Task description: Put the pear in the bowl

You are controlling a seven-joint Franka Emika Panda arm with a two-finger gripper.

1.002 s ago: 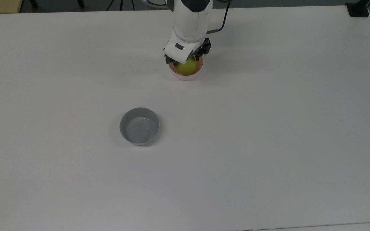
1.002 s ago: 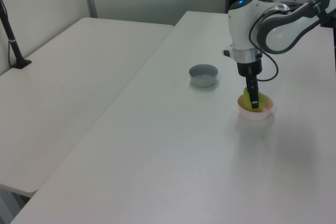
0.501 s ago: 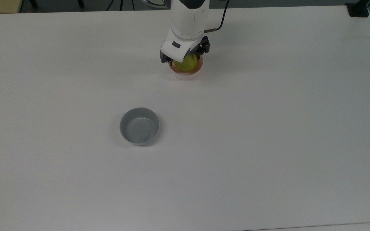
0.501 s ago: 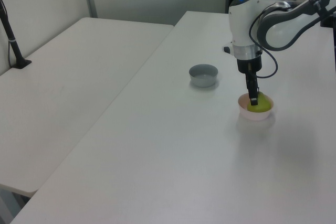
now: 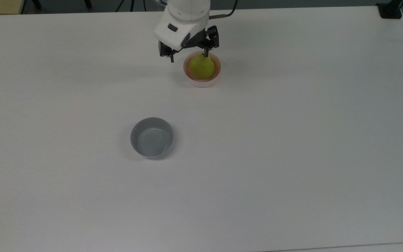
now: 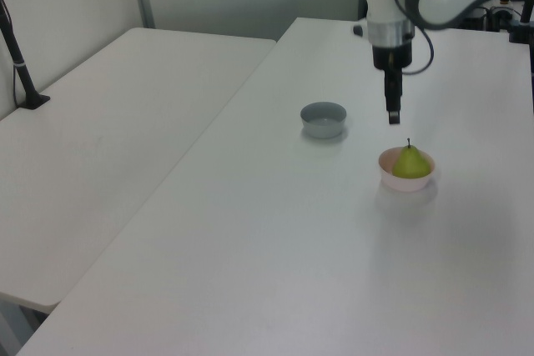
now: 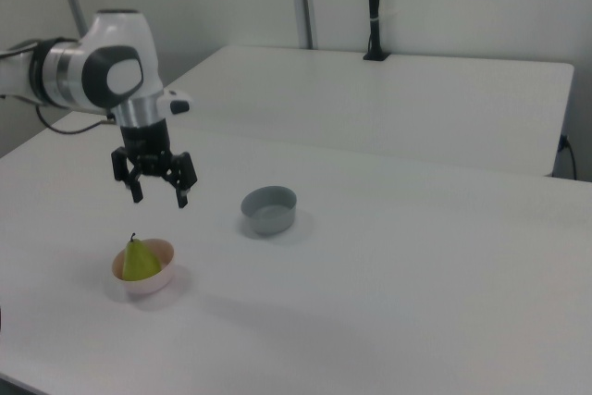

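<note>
Top view. White table [image 5: 292,157] w/ two bowls. The pear [image 5: 202,66], yellow-green, sits inside the pale pink bowl [image 5: 201,82], stem at the 12 o'clock end of the fruit. The gripper [image 5: 189,56] hangs at approx. 10 o'clock from the bowl, its fingers spread wide apart and holding nothing; one fingertip [image 5: 206,53] overlaps the bowl's upper rim in this projection, the other lies off the bowl toward 9 o'clock. Grey bowl [image 5: 151,137] stands well apart from the pink bowl, at approx. 7 o'clock from it, w/ nothing in it.

Left view. Pear [image 6: 410,162] upright in the bowl [image 6: 406,181], stem up, body rising above the rim. Gripper [image 6: 392,115] is above the bowl and clear of the fruit, at approx. 11 o'clock from the pear; fingers point down, seen edge-on. Grey bowl [image 6: 323,119] at approx. 10 o'clock from the pink bowl. Second white table [image 6: 100,147] adjoins on the left view's left.

Right view. Gripper [image 7: 158,196] w/ both fingers clearly separated, nothing between them, hanging above the table [image 7: 388,302]. Pear [image 7: 139,261] rests in the bowl [image 7: 148,282] at approx. 6 o'clock from the gripper, not touching it. Grey bowl [image 7: 269,209] at approx. 2 o'clock from the pink bowl, near but apart.
</note>
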